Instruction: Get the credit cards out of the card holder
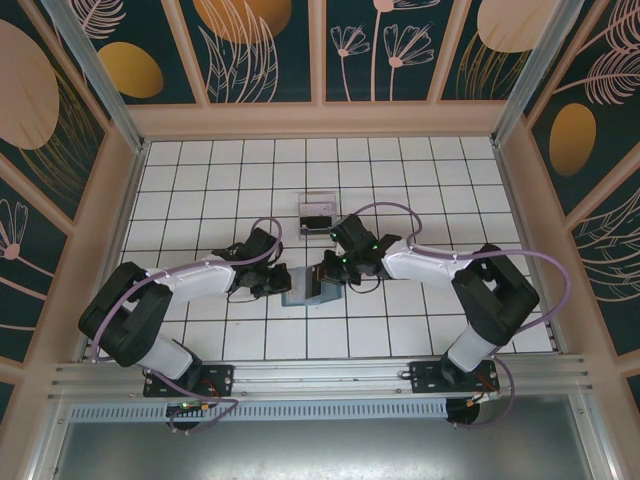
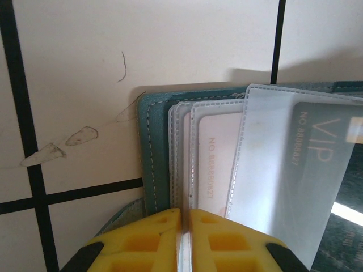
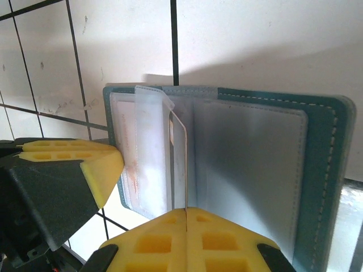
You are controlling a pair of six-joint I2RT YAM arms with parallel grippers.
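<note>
The left gripper point(image 2: 184, 218) is clenched on the near edge of a clear sleeve point(image 2: 180, 170) of the card holder point(image 2: 154, 158), its yellow fingertips pressed together with only that thin sheet between them. The right gripper point(image 3: 186, 218) is likewise clamped tight, pinching the edge of the dark card, which sticks out of its raised sleeve.

In the overhead view the two grippers meet over the card holder point(image 1: 303, 293), which lies open on the white tiled table point(image 1: 200, 180) near the middle of the front rows, the left gripper point(image 1: 275, 280) at its left side and the right gripper point(image 1: 330, 275) at its right. The holder is a slate-teal bifold with pale stitching along its rim, its right-hand flap point(image 3: 323, 170) tilted up off the tiles.

One card sits in its sleeve; the other is partly drawn out. A white card point(image 2: 218, 158) with a printed number lies in a flat sleeve against the cover. A dark card point(image 2: 320, 164) marked VIP sits only partly in the raised sleeve point(image 2: 266, 170), which tilts up and away from the others.

Just behind the holder, apart from it, stands a clear plastic tray point(image 1: 318, 196) with something dark inside, too small to identify.
</note>
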